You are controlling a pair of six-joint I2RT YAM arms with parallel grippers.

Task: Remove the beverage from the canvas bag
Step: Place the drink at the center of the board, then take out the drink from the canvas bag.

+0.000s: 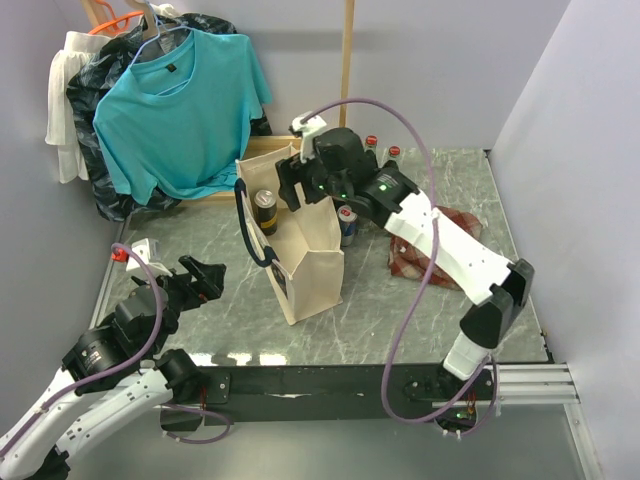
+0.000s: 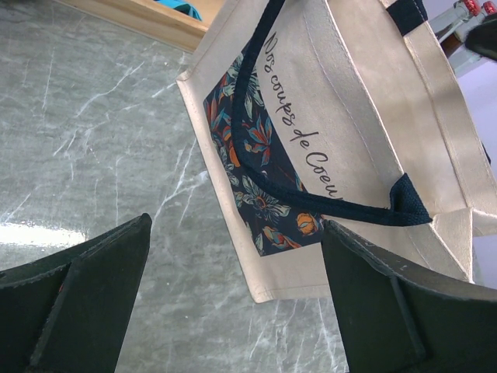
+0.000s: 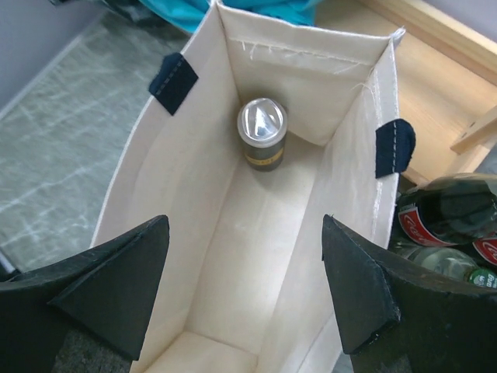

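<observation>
Marble veined in grey-green covers the table (image 1: 400, 320) I'm working over, closed in by pale lavender walls (image 1: 560, 90). A teal T-shirt (image 1: 185, 110) on a hanger and a wooden frame (image 1: 348, 60) are at the back, and a red plaid cloth (image 1: 403, 265) lies to the right. The canvas bag (image 1: 305, 260) stands upright mid-table, and the beverage (image 3: 262, 132), a can, stands upright on its floor against one end wall. My right gripper (image 3: 245, 287) hovers over the bag's mouth with jaws spread and empty, and my left gripper (image 2: 233, 303) is raised near the bag's printed side, likewise spread and holding nothing.
</observation>
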